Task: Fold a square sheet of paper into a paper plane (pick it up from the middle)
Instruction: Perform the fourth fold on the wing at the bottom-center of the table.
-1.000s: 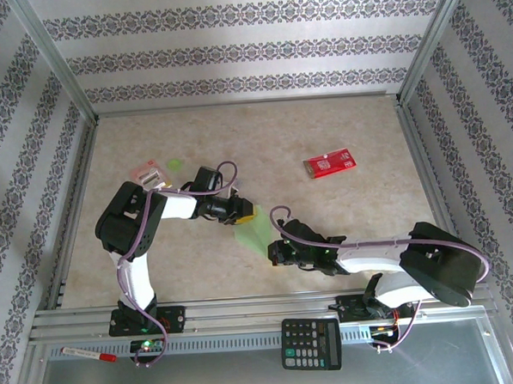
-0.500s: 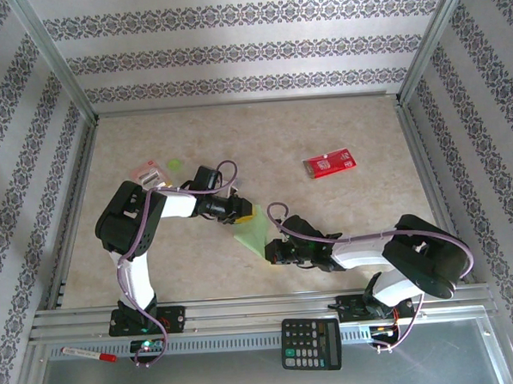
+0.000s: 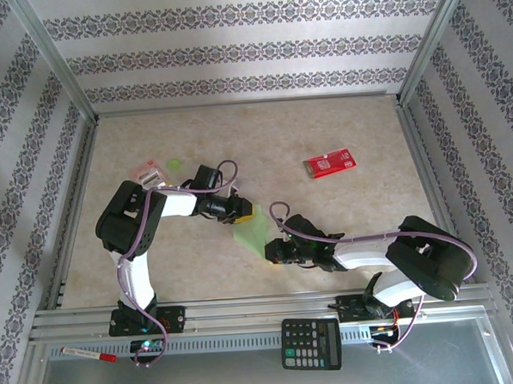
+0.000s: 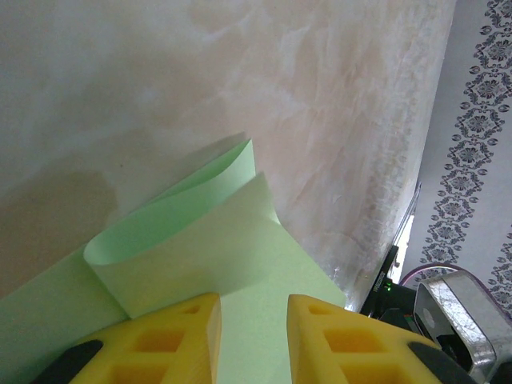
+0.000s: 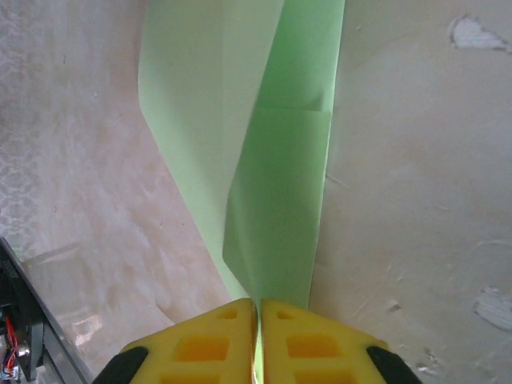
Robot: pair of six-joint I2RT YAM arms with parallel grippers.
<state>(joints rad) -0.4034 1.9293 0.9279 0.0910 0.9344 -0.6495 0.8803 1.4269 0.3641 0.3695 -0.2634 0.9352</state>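
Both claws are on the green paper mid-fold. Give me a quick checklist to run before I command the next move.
1. Grip of right claw on the pointed end of the paper: ok, shut on it.
2. Hold of left claw on the paper: cannot tell; its jaws stand apart over it.
3. Fold pressed flat: not ok; a flap curls up loose.
4. Clearance from red packet: ok, it lies well apart.
5. Folding complete: not ok.

Paper (image 3: 253, 235) lies between left claw (image 3: 247, 215) and right claw (image 3: 272, 250) — packet (image 3: 328, 164) behind, rightward
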